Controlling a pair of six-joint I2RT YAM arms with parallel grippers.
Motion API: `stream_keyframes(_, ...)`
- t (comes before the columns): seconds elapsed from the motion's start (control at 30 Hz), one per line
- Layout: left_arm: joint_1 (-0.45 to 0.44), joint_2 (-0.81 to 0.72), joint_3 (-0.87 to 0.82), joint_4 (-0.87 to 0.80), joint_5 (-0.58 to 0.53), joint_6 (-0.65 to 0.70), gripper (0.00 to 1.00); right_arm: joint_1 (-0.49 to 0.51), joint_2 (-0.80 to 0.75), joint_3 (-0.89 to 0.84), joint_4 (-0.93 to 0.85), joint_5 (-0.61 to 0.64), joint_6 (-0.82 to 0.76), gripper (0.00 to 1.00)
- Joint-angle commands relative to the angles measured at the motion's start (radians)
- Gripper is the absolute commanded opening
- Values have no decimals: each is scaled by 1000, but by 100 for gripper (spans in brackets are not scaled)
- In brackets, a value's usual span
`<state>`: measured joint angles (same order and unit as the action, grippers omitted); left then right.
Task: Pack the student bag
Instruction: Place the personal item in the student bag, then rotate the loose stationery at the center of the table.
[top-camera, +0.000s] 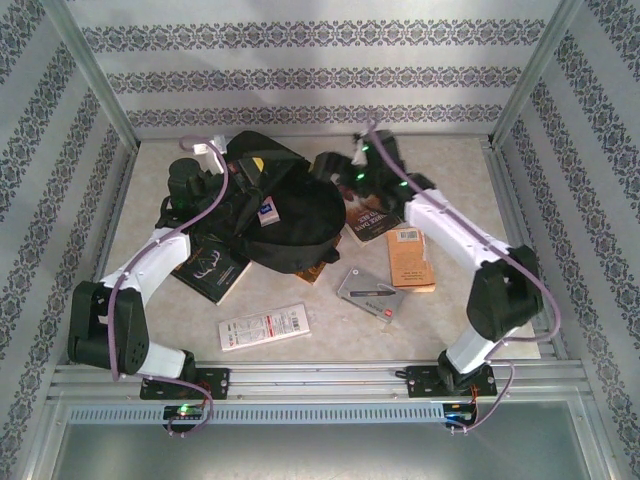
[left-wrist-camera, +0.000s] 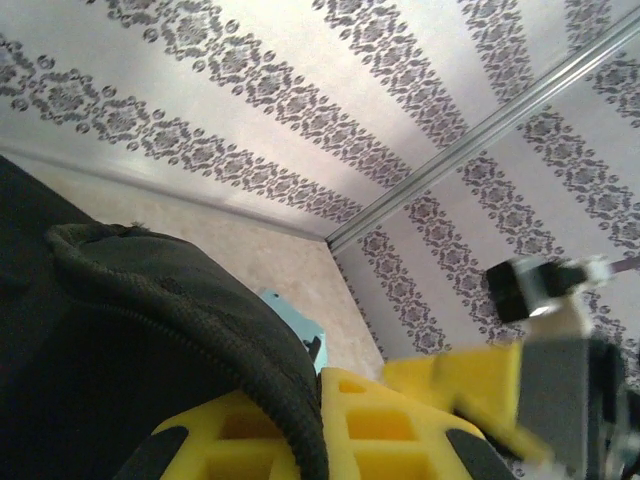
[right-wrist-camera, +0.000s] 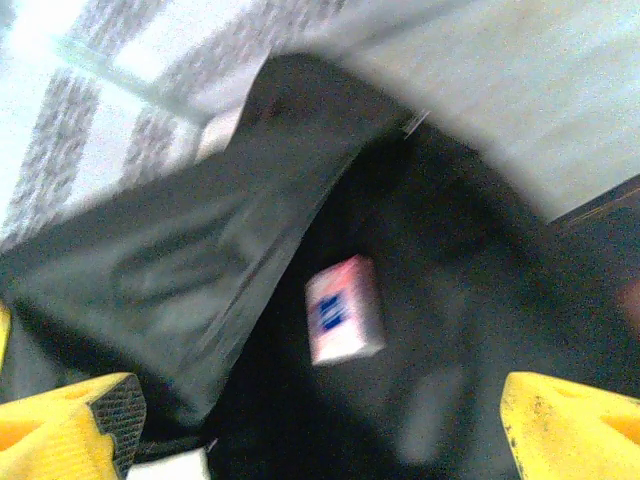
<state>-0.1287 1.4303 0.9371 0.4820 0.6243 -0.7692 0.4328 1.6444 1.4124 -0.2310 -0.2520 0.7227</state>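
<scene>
Student bag (top-camera: 285, 215), black and slumped, lies at the far middle of the surface (top-camera: 330, 340) with its mouth open. The left fingers (left-wrist-camera: 350, 420) are pinched tight on its corded zip rim at the bag's far-left side. The left wrist view cuts off most of the bag.

The right fingers (right-wrist-camera: 60, 425) stand wide apart over the opening with nothing between them, though that view is blurred. A small white box (right-wrist-camera: 343, 310) with a blue mark lies inside the bag, its print unreadable.

A dark book (top-camera: 210, 272) is half hidden under the left arm and the bag. A reddish book (top-camera: 368, 220) is partly covered by the right arm. A white booklet (top-camera: 264, 326), a grey book (top-camera: 368, 293) and an orange book (top-camera: 410, 258) lie uncovered nearer.
</scene>
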Motion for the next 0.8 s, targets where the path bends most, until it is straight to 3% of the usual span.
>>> stream_keyframes(0.0, 5, 15, 29, 13, -26, -30, 0, -81, 34, 53, -215, 157, -163, 93)
stream_keyframes(0.13, -7, 2, 22, -42, -72, -12, 0, -147, 115, 149, -320, 227, -256, 95)
stream_keyframes(0.3, -57, -35, 52, -221, -176, 115, 0, -164, 221, 238, -361, 44, -326, 94)
stream_keyframes(0.4, -65, -40, 60, -226, -182, 118, 0, -104, 224, 224, -395, 39, -346, 93)
stream_keyframes(0.77, -52, -49, 54, -234, -201, 62, 0, 138, -108, -214, -446, 207, -377, 97)
